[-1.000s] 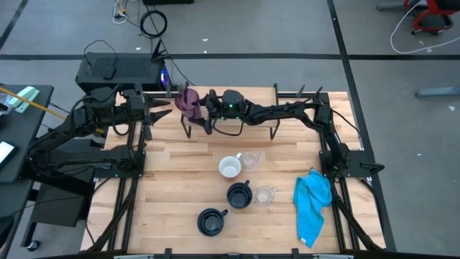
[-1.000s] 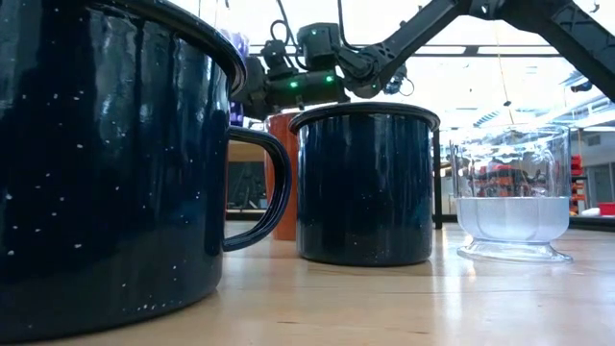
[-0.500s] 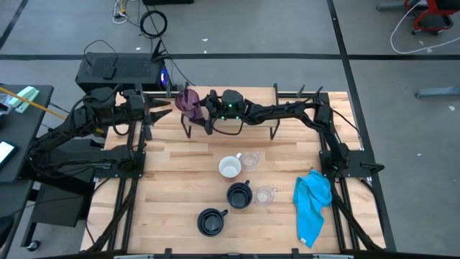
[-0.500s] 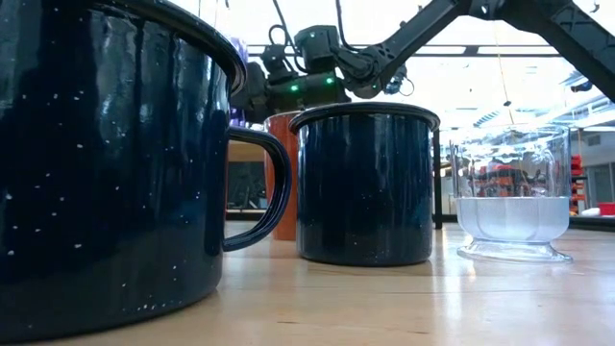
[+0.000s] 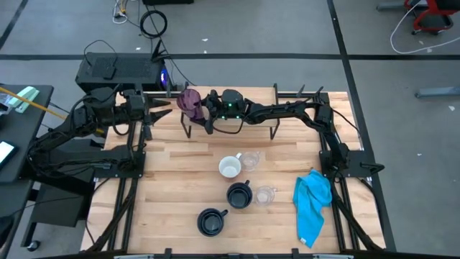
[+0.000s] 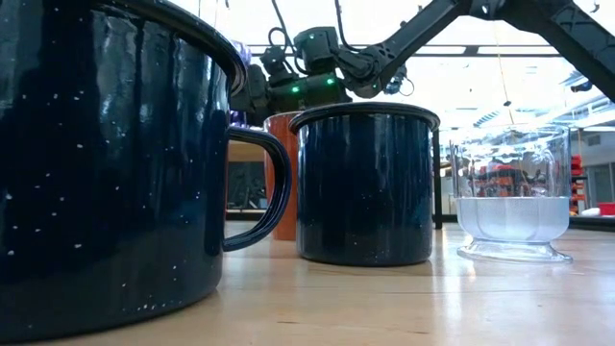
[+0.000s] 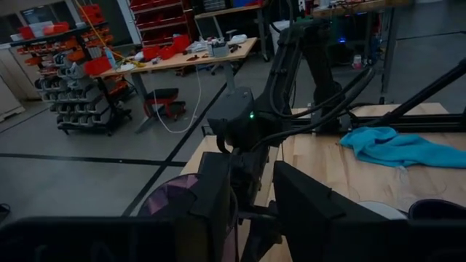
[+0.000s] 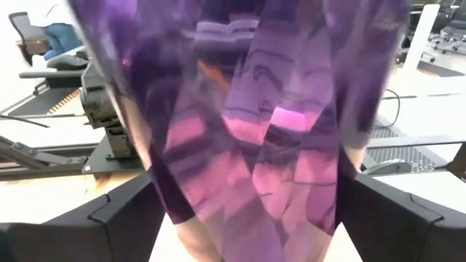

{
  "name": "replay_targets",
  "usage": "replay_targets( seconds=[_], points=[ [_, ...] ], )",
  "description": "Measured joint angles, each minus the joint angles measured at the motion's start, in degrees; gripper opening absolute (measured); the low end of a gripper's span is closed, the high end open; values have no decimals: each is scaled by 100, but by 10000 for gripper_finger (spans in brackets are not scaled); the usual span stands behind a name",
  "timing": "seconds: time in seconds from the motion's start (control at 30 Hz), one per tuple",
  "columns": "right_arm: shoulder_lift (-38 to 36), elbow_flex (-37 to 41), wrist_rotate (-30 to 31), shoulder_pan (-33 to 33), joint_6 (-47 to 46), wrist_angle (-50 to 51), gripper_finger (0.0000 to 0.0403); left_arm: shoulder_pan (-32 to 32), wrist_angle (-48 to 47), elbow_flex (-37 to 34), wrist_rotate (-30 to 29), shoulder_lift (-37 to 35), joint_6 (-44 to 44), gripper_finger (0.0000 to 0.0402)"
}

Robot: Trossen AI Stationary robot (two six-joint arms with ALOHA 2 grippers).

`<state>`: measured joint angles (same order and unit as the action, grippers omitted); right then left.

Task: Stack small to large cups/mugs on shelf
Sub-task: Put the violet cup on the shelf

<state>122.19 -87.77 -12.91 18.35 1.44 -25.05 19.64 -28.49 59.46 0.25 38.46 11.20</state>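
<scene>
We log the right tool (image 5: pixel 195 108) reaching sideways over the shelf (image 5: pixel 251 97), fingers straddling the purple tumbler (image 5: pixel 189 99); left tool (image 5: pixel 154 111) parked, fingers slightly apart.

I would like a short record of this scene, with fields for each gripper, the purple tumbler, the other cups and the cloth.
right gripper: over the shelf's left end, fingers either side of the purple tumbler, which fills its wrist view
left gripper: empty, waiting at the table's back left, beside the shelf
orange-brown mug: on the table, mid
clear glasses: one beside that mug, one beside a navy mug
navy mugs: two, and, front centre
blue cloth: crumpled, right side of table
</scene>
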Motion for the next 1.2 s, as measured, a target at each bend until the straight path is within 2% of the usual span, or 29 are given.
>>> replay_targets(
  seconds=[0.17,0.4,0.63,0.97,1.2],
  points=[
    [13,2,106,4,21,167,396,0,-1,0,-1,0,0,110],
    [-6,2,87,31,111,274,385,0,-2,0,-1,0,0,111],
    [-57,-9,-44,28,155,446,397,0,-2,2,-2,0,2,108],
    [-68,-574,-176,28,465,1637,399,0,-5,3,-2,0,2,107],
    [-74,-793,-98,70,631,1901,399,0,-32,4,0,0,1,107]
  ],
)
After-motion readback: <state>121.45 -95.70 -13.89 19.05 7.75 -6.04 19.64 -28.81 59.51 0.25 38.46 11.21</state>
